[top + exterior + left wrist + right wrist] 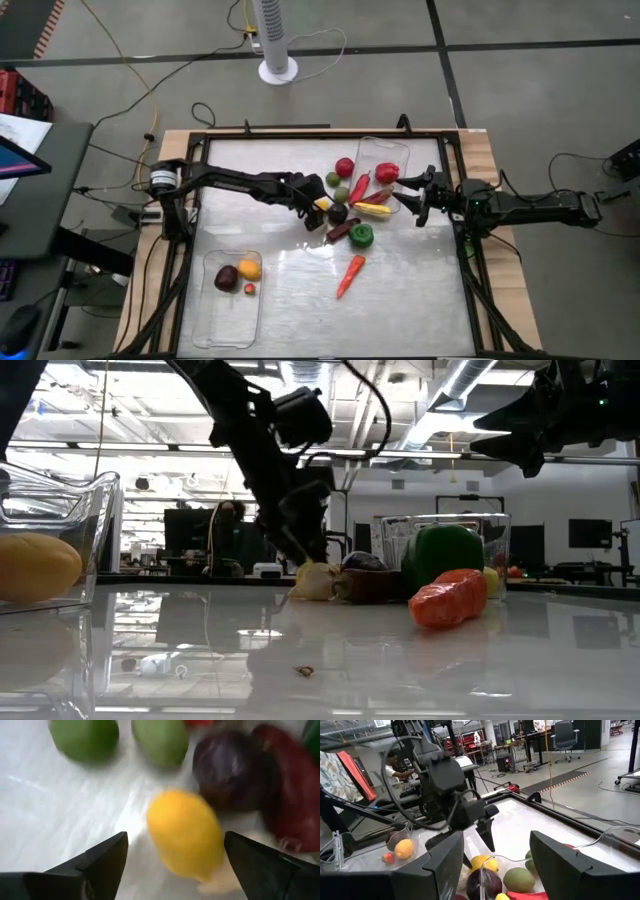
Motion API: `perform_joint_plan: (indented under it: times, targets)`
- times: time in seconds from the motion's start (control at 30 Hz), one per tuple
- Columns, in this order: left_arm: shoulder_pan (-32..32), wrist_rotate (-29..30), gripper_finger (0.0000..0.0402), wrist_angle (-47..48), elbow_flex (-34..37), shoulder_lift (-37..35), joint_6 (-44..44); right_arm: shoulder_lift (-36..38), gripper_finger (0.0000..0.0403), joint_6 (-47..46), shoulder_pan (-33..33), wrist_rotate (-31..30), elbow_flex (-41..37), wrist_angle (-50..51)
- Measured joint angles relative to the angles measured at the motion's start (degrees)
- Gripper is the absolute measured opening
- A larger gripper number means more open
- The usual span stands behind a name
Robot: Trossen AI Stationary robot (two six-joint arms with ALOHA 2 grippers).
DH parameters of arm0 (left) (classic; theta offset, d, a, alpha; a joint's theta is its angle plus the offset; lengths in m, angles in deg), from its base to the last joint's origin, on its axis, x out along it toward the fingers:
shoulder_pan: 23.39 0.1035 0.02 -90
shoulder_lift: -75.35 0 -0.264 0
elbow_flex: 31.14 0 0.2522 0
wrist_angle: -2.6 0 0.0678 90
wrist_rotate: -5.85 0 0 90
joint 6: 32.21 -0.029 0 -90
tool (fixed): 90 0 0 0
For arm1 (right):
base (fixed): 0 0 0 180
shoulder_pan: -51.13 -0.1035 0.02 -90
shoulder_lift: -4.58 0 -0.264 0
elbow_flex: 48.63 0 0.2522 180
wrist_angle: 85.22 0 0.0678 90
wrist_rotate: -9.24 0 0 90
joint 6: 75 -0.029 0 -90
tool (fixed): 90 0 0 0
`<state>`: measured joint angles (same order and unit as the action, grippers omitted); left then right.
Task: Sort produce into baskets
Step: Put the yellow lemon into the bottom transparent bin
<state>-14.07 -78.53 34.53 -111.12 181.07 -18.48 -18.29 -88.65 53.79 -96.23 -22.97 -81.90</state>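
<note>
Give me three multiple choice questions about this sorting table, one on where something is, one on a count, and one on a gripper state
1. Where is the orange carrot?
A. in the tray nearer the left arm
B. on the bare table
C. in the left gripper

2. How many pieces lie in the tray nearer the left arm?
A. three
B. none
C. six

3. How is the left gripper?
A. shut on a green pepper
B. shut and empty
C. open around the yellow lemon

Answers: 1 B, the high view shows it alone on the tabletop. 2 A, a dark piece, an orange one and a tiny red one. 3 C, the left wrist view shows both fingers apart, flanking the lemon.
</note>
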Motion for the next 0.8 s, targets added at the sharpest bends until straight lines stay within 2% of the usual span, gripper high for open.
perform_joint_plan:
  times: [0.13, 0.27, 0.63, 0.8]
  targets:
    - [-0.01, -2.37, 0.0325, -1.71, -0.08, 1.92, -0.46, -0.06, 0.0256, 0.00, -0.03, 0.00, 0.00, -0.09]
    - [-0.04, -0.68, 0.0309, -2.20, -0.04, 2.37, -2.02, -0.13, 0.0256, 0.01, 0.03, -0.04, 0.00, 0.01]
    - [-0.25, 0.98, 0.0192, -2.75, -0.10, 2.04, -6.87, -0.15, 0.0256, 0.05, -0.02, 0.00, 0.00, 0.13]
    - [-0.10, -0.86, 0.0157, 1.13, -1.19, -2.04, -8.65, -0.15, 0.0256, 0.15, -0.02, 0.02, 0.00, 0.13]
